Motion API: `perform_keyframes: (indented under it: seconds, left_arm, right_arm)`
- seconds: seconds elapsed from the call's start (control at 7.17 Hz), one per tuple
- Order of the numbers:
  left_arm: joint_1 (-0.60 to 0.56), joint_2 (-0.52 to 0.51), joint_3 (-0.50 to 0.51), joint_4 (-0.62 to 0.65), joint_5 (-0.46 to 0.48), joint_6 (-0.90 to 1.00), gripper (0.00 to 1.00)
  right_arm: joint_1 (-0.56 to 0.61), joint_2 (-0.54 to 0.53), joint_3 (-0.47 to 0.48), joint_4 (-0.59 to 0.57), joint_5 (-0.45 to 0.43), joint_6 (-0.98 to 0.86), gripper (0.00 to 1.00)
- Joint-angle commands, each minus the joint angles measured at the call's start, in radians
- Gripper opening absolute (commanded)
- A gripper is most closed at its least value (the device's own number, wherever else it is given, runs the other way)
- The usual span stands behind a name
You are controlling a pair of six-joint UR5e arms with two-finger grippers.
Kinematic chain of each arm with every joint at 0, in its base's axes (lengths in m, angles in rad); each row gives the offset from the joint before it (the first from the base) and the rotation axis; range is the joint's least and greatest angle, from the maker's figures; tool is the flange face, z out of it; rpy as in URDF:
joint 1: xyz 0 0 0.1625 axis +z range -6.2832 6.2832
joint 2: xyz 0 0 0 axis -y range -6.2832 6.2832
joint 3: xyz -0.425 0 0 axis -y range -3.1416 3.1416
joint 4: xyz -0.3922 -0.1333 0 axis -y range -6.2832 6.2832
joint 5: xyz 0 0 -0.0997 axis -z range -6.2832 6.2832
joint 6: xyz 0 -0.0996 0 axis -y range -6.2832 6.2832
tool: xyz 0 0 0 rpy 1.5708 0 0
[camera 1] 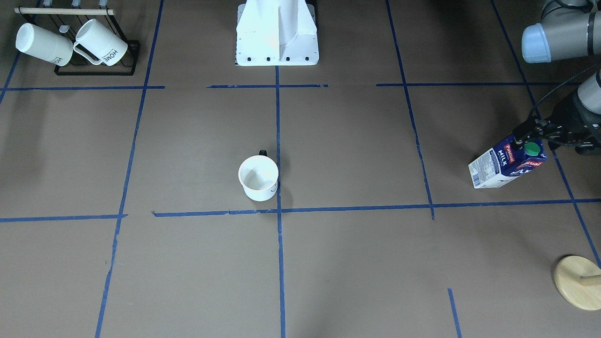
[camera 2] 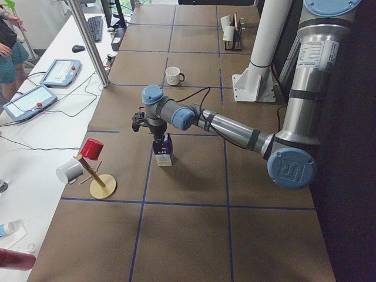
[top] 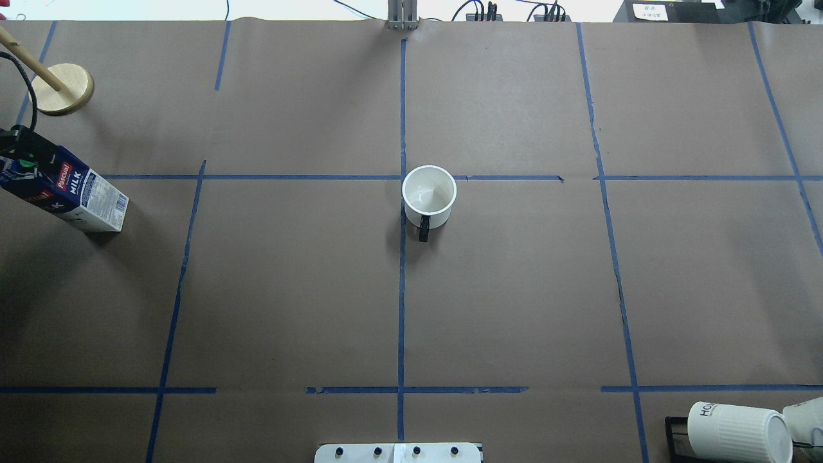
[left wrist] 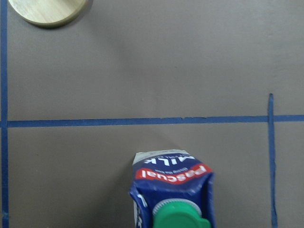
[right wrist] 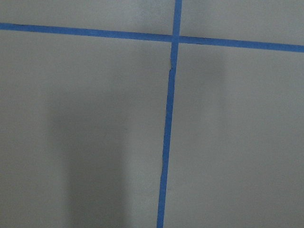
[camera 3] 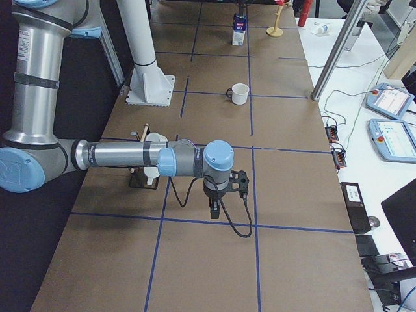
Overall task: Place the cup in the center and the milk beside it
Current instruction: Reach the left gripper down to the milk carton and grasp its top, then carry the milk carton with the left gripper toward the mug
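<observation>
Cup (camera 1: 258, 177) sat just beside middle tape crossing (camera 1: 279, 211): step 1 looked done. Milk carton (camera 1: 504, 166) upright at front view's right edge, well apart from cup. Left fingers (camera 1: 521, 139) at carton top, grip unclear. Right fingers (camera 3: 214, 207) over bare desk (camera 3: 292, 260), state unclear. Step 2 remained.

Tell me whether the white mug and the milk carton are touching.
Apart. The overhead view shows the cup by the middle tape crossing and the milk far off toward the left edge, bare brown paper between them.
</observation>
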Motion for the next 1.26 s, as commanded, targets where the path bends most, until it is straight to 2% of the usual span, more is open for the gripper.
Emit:
perform_keyframes:
  seconds: [0.0,0.14,0.28,0.56,0.84,1.12]
  left_arm:
    - [0.019,0.0,0.004,-0.004,0.0,0.0,0.7]
    - [0.02,-0.002,0.002,-0.004,0.0,-0.001,0.56]
    - [0.02,-0.012,-0.001,0.001,0.002,-0.004,0.48]
    - [0.019,-0.07,-0.019,0.022,0.003,-0.011,0.47]
    - [0.025,-0.237,-0.025,0.179,0.005,-0.074,0.47]
    - [0.17,-0.407,-0.013,0.205,0.044,-0.307,0.47]
  right_arm:
    - [0.0,-0.001,0.0,0.0,0.0,-0.002,1.0]
    - [0.0,-0.001,0.0,0.0,0.0,-0.002,1.0]
    - [0.0,-0.001,0.0,0.0,0.0,0.001,1.0]
    - [0.0,-0.001,0.0,0.0,0.0,-0.001,1.0]
    - [0.0,-0.001,0.0,0.0,0.0,-0.001,1.0]
    - [0.0,-0.001,-0.002,0.0,0.0,0.002,1.0]
